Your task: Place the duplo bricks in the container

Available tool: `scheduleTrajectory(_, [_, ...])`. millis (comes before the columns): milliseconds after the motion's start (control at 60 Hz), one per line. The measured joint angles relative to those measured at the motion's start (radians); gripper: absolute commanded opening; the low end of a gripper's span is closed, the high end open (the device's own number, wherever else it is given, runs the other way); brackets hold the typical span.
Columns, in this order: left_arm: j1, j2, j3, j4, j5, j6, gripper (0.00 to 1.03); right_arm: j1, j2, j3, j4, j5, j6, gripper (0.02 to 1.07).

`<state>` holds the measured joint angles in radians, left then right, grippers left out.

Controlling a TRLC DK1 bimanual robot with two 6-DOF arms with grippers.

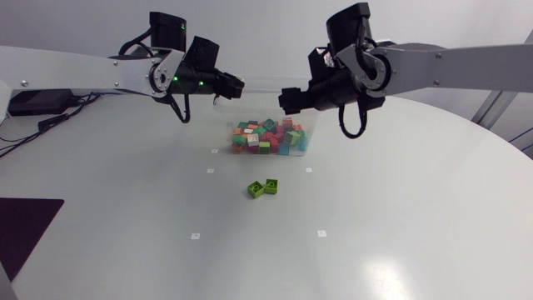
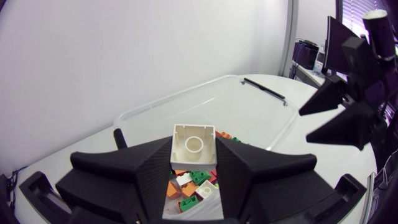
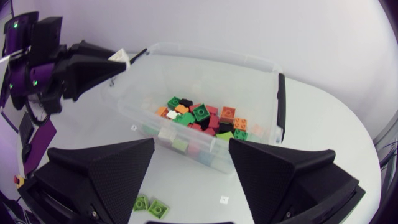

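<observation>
A white duplo brick (image 2: 193,143) sits hollow side up between the fingers of my left gripper (image 2: 193,163), which is shut on it. That gripper (image 1: 235,85) hangs above the back left rim of the clear container (image 1: 310,127). The container holds several coloured bricks (image 3: 200,118). My right gripper (image 3: 191,177) is open with nothing between its fingers, above the container's near wall. In the head view the right gripper (image 1: 288,100) is over the box's back right part. Two green bricks (image 1: 262,188) lie side by side on the table in front of the container.
The container's rim (image 3: 214,53) has a black handle clip (image 3: 280,106) on each short side. The two grippers face each other closely over the box. Small white markers (image 1: 195,236) dot the round white table.
</observation>
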<state>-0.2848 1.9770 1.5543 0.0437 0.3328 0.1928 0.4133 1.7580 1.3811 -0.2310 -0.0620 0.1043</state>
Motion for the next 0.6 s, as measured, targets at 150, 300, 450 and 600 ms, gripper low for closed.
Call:
scheduleTrajectory(150, [-0.011,0.070,0.083,-0.001,-0.041,-0.019,0.37,0.037,-0.042,-0.098,-0.002,0.000,0.000,0.89])
scheduleTrajectory(300, [-0.014,0.109,0.129,-0.013,-0.065,-0.036,0.81,0.087,-0.060,-0.155,-0.030,0.000,0.000,0.89])
scheduleTrajectory(450, [-0.014,0.108,0.128,-0.015,-0.074,-0.036,0.95,0.110,-0.060,-0.158,-0.058,0.002,0.000,0.89])
scheduleTrajectory(600, [-0.012,0.046,0.032,0.013,-0.074,-0.034,0.97,0.122,-0.039,-0.151,-0.119,0.008,0.011,0.89])
